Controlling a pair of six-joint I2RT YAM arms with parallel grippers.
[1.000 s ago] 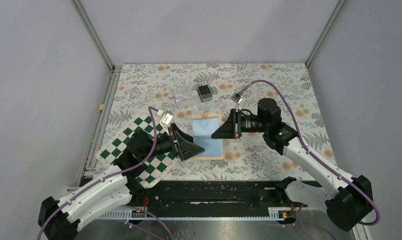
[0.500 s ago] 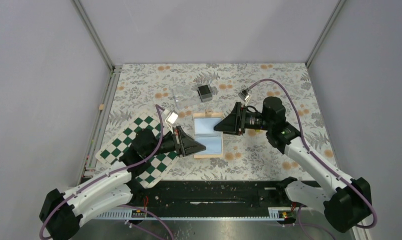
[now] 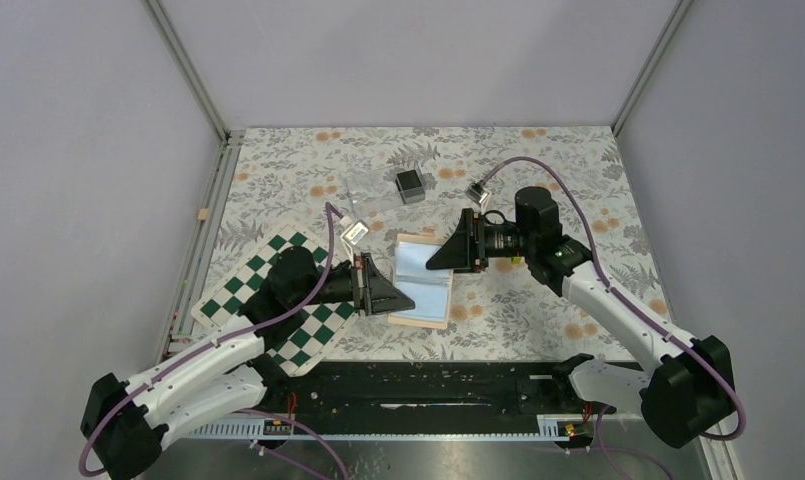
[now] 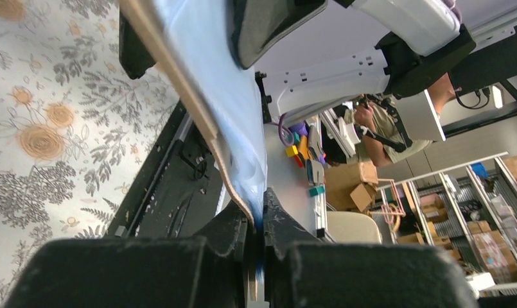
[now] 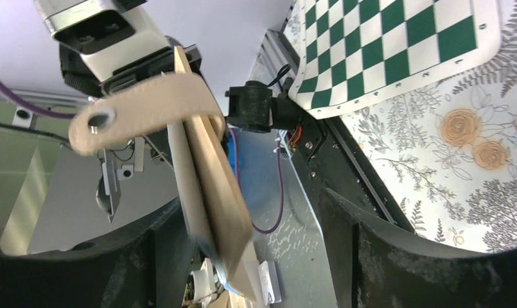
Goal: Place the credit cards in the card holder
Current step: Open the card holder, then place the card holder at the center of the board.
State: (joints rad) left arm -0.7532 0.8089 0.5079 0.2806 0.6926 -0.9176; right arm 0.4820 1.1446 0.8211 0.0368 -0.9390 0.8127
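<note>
— Where's the wallet (image 3: 425,285)?
— It's open with the blue lining up, in the air above the flowered table (image 3: 538,170) between the arms, just right of the chequered board (image 3: 240,292).
— Is it held?
— The left gripper (image 4: 258,226) is clamped tight on its near left corner. The right gripper (image 5: 243,218) has its fingers spread either side of the wallet. I can't quite tell whether they touch it.

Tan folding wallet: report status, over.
Left gripper jaws shut on tan folding wallet, at its edge. Right gripper jaws open, straddling it. Wallet open, blue lining up, nothing lying on it.
</note>
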